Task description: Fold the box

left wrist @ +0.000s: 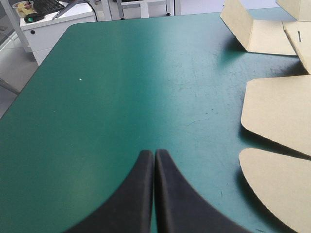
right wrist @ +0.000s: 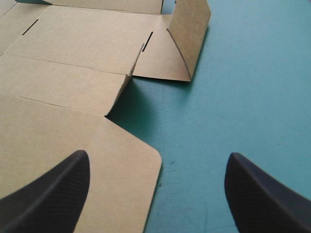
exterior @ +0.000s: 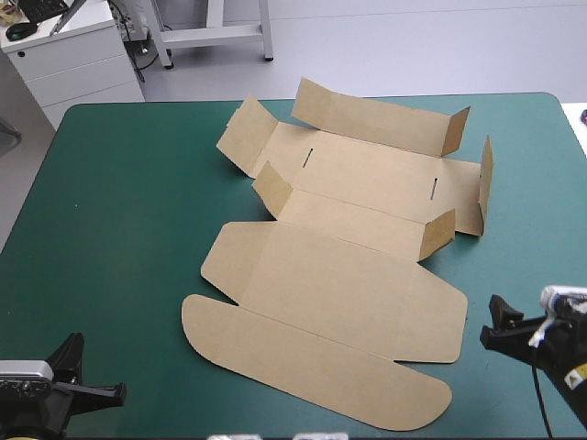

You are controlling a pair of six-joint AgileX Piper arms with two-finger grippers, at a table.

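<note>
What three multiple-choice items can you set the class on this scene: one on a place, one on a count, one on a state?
1. Where is the brown box?
A. Lying on the teal-green table, held by neither hand
B. Lifted between the two hands
C. Hanging over the table's far edge

2. How many narrow slots are cut in the box's far panel?
A. None
B. Two
C. Five

3. How do the fingers of the left hand and the right hand stand?
A. Both shut on the box
B. Left open, right shut
C. Left shut, right open

Answers: 1 A, since the high view shows the box on the table with both hands near the near edge, gripping nothing. 2 B, since two dark slits show in that panel. 3 C, since the left fingers meet in one arch while the right fingers stand wide apart.
</note>
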